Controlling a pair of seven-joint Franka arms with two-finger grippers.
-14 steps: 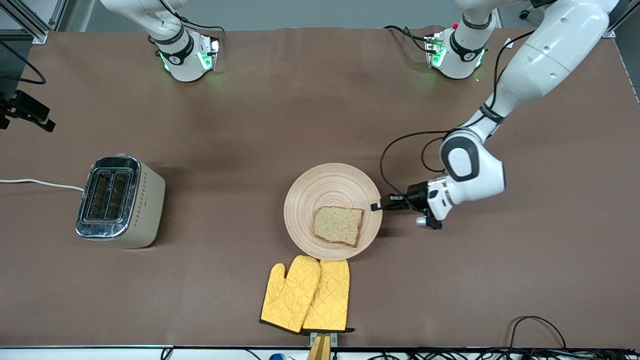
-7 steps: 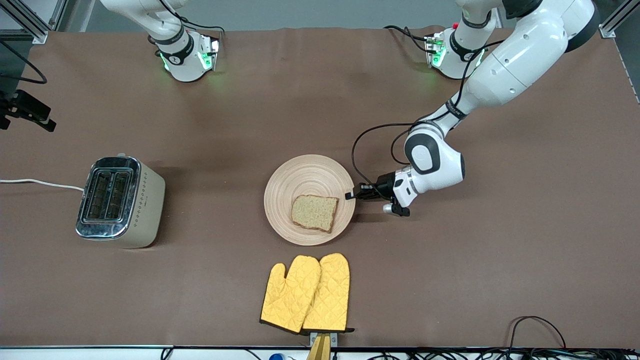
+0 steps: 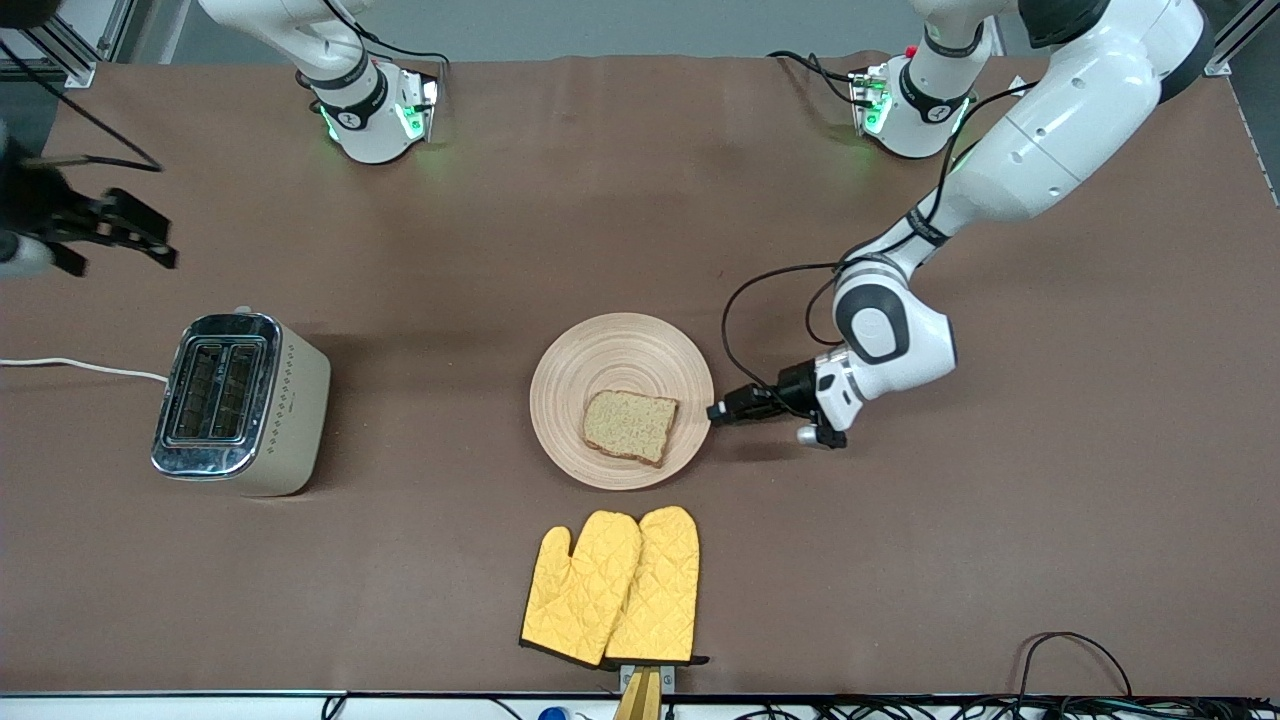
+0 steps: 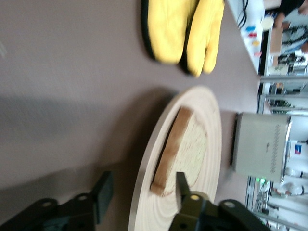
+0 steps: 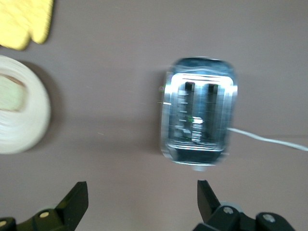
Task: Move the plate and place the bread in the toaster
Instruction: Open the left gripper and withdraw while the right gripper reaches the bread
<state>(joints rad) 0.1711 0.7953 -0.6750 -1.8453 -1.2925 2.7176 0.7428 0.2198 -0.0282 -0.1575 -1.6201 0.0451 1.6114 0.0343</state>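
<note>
The pale wooden plate point(image 3: 620, 355) lies mid-table with the bread slice point(image 3: 630, 425) on it. My left gripper point(image 3: 716, 412) is at the plate's rim on the side toward the left arm's end. In the left wrist view the left gripper point(image 4: 142, 185) is open, with the plate rim point(image 4: 144, 192) between its fingers and the bread point(image 4: 180, 144) just ahead. The cream toaster point(image 3: 240, 400) stands toward the right arm's end, slots up. My right gripper point(image 3: 150, 240) hangs open and empty over the table beside the toaster; its wrist view point(image 5: 142, 190) shows the toaster point(image 5: 199, 120) and plate point(image 5: 24, 125).
A pair of yellow oven mitts point(image 3: 612, 588) lies nearer the front camera than the plate, by the table's edge. The toaster's white cord point(image 3: 80, 367) runs off the right arm's end. Cables point(image 3: 1070, 660) lie along the front edge.
The plate with the bread slid toward the right arm's end, held by the left gripper, which then opened and backed off slightly. The right gripper has moved further into the front view near the toaster.
</note>
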